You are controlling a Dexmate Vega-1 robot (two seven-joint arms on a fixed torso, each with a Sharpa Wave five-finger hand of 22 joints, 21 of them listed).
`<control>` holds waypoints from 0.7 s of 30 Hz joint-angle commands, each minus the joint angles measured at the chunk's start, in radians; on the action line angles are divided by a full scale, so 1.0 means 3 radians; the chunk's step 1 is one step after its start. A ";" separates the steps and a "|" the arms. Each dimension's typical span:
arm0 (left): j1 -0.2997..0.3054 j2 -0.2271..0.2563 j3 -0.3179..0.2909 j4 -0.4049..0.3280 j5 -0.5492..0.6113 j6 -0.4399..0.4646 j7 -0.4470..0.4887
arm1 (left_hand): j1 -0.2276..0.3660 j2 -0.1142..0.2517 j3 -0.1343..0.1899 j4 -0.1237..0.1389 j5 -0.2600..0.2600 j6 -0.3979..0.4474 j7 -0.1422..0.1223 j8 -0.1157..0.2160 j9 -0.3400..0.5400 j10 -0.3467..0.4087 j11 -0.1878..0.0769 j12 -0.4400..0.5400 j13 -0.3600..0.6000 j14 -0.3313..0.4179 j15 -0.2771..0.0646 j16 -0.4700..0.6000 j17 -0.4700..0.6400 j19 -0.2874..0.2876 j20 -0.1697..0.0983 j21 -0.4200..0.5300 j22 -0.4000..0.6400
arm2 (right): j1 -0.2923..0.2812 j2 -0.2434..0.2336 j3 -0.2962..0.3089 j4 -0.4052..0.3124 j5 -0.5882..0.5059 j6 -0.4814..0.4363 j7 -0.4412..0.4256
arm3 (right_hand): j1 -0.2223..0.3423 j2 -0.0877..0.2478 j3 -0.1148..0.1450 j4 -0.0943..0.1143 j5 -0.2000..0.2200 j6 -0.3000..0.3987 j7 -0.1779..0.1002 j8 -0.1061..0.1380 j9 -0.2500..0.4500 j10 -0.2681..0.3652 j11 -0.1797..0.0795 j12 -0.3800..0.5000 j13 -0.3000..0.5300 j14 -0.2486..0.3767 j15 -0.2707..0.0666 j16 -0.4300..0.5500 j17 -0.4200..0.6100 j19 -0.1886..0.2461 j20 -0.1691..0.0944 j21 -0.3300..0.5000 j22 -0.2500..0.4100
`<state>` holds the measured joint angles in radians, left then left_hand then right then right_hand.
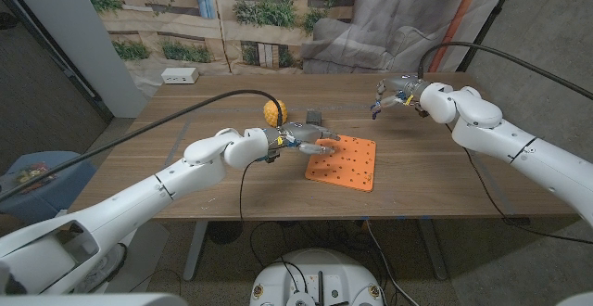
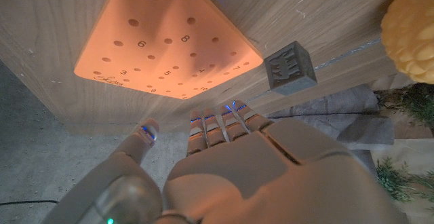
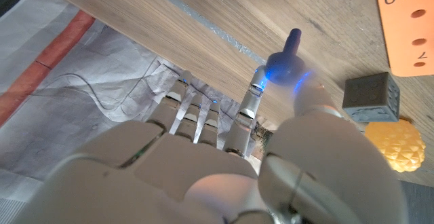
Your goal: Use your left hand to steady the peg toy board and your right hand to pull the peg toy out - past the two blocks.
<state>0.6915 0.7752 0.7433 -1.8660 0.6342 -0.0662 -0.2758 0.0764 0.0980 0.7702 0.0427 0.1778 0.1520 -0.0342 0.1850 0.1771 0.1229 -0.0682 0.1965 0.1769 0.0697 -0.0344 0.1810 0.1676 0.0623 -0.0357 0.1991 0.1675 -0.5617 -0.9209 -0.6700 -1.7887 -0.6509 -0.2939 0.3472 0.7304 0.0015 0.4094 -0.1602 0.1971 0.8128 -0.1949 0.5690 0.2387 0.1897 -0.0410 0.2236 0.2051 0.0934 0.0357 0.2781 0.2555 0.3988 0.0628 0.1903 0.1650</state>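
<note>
Wooden surface [image 1: 435, 172] carrying orange board [image 1: 344, 160] with left hand [image 1: 304, 141] at its far-left edge, fingers apart on nothing; blue peg [image 3: 291, 43] pinched in right hand [image 1: 397, 98], well clear of board and grey block [image 1: 315, 117]; pull-out looks done, release likely next.

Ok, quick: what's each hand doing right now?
Left hand: open, fingers at the orange board's edge, gripping nothing.
Right hand: pinching a blue peg, clear of the board.
</note>
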 commanded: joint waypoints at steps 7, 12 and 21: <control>0.0267 0.0044 -0.0242 -0.0162 0.0043 0.0420 0.0469 | 0.0036 0.0288 0.0010 -0.0004 -0.0003 0.0026 -0.0002 0.0003 -0.0001 0.0018 -0.0003 -0.0006 -0.0001 0.0039 -0.0172 -0.0001 -0.0001 0.0036 -0.0407 -0.0001 0.0006 | 0.0175 0.0082 -0.0197 0.0146 -0.0298 -0.0201 0.0191 | 0.0010 0.0017 0.0013 -0.0005 0.0027 0.0030 -0.0082 0.0002 0.0020 0.0020 -0.0001 -0.0028 -0.0003 0.0046 -0.0023 0.0011 0.0008 0.0044 -0.0040 0.0000 0.0008; 0.0282 0.0047 -0.0285 -0.0156 0.0039 0.0485 0.0595 | 0.0039 0.0284 0.0011 -0.0010 -0.0003 0.0028 -0.0004 0.0003 -0.0001 0.0019 -0.0005 -0.0007 -0.0002 0.0044 -0.0170 -0.0003 -0.0003 0.0039 -0.0406 -0.0003 0.0005 | 0.0211 0.0121 -0.0260 0.0193 -0.0394 -0.0244 0.0223 | 0.0015 0.0016 0.0013 -0.0008 0.0026 -0.0001 -0.0084 -0.0010 0.0020 0.0010 -0.0001 -0.0035 -0.0003 0.0049 -0.0040 0.0011 0.0009 0.0056 -0.0064 0.0004 0.0008; 0.0348 0.0036 -0.0387 -0.0153 -0.0015 0.0624 0.0870 | 0.0044 0.0284 0.0008 -0.0018 -0.0005 0.0028 -0.0005 0.0000 -0.0001 0.0023 0.0000 -0.0007 -0.0002 0.0050 -0.0163 -0.0003 -0.0003 0.0056 -0.0397 0.0000 0.0005 | 0.0264 0.0196 -0.0377 0.0262 -0.0638 -0.0307 0.0241 | 0.0022 0.0017 0.0013 -0.0011 0.0023 -0.0018 -0.0086 -0.0017 0.0021 0.0000 -0.0010 -0.0042 -0.0003 0.0061 -0.0053 0.0014 0.0009 0.0087 -0.0090 0.0013 0.0009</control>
<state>0.7693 0.7867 0.6635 -1.9083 0.6426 0.0677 -0.1089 0.0804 0.1020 0.7702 0.0427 0.1778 0.1520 -0.0341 0.1854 0.1771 0.1229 -0.0682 0.1966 0.1769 0.0788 -0.0360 0.1810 0.1676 0.0733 -0.0355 0.1990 0.1675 -0.5052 -0.8878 -0.7421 -1.7364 -0.7632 -0.3571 0.4034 0.7305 0.0013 0.4093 -0.1602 0.2005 0.8011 -0.2066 0.5613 0.2392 0.1896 -0.0411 0.2167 0.2051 0.1079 0.0212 0.2781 0.2557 0.4190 0.0426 0.1903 0.1650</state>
